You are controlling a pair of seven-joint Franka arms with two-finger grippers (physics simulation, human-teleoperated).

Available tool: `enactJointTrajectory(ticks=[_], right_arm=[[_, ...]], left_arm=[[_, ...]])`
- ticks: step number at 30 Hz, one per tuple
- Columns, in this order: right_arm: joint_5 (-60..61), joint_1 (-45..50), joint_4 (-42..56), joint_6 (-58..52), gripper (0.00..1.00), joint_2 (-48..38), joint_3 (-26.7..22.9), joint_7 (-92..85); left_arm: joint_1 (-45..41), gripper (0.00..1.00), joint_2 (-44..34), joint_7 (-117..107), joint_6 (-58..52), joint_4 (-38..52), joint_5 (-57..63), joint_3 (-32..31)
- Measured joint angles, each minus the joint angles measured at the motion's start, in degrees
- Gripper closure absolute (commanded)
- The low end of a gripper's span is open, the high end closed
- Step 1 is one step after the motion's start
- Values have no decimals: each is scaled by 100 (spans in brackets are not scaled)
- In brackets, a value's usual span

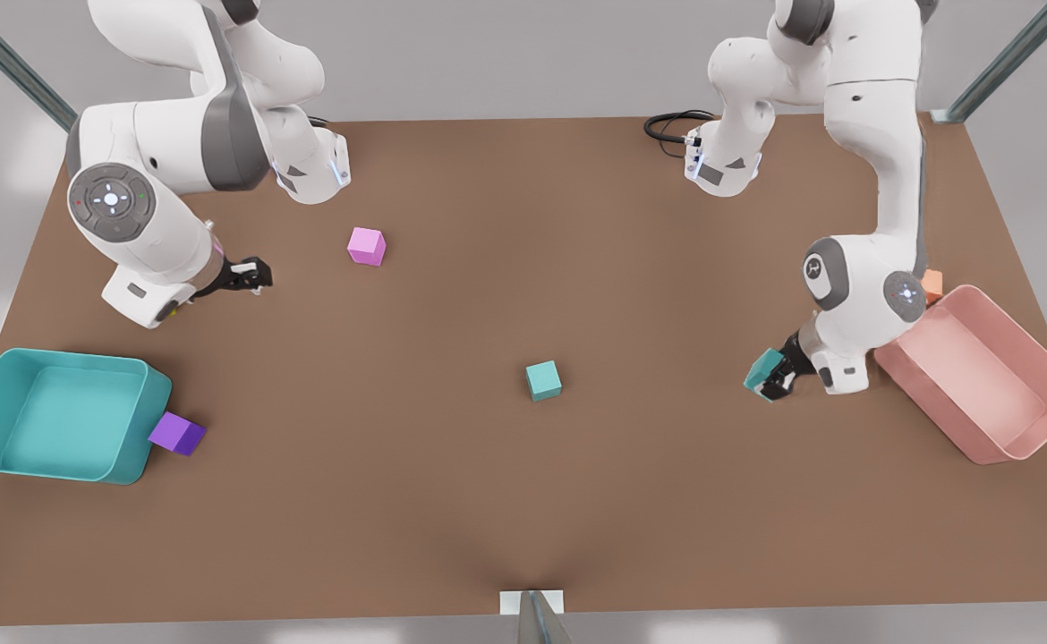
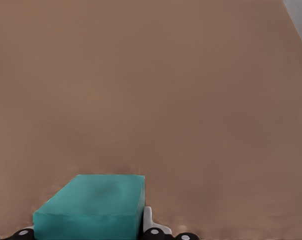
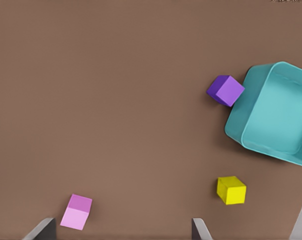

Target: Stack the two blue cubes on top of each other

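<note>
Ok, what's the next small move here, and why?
Probably carry the left gripper, shut on the held teal cube at the front view's right, toward the free teal cube mid-table, to stack it. The right gripper waits open near the pink cube.

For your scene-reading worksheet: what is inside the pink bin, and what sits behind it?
The pink bin looks empty inside. Behind it, an orange cube peeks out, partly covered by the arm whose left gripper holds a teal cube. The right gripper waits, open.

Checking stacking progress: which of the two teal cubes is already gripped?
The teal cube at the front view's right, beside the pink bin, clamped in the left end effector. The other teal cube sits free mid-table.
</note>
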Motion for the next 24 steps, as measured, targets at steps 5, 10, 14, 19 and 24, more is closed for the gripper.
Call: enactJointTrajectory(ticks=[5,10,14,19,24], right_arm=[[-22,1,-3,-2,0,3,-2,-127],[-21,1,-7,-2,0,19,-2,-223],[-18,1,-7,-3,0,42,-2,-281],[-8,1,-7,5,0,65,-2,-338],[16,1,-7,13,0,73,-2,-380]], left_arm=[[-1337,63,1980,-632,-999,3018,640,-769],[-1706,63,2726,-1275,-1534,3781,741,-983],[-1932,63,2930,-1708,-1714,3863,720,-1012],[-1943,63,3043,-2148,-1586,3881,712,-1008],[-1918,63,3110,-2484,-1442,3873,721,-1000]])
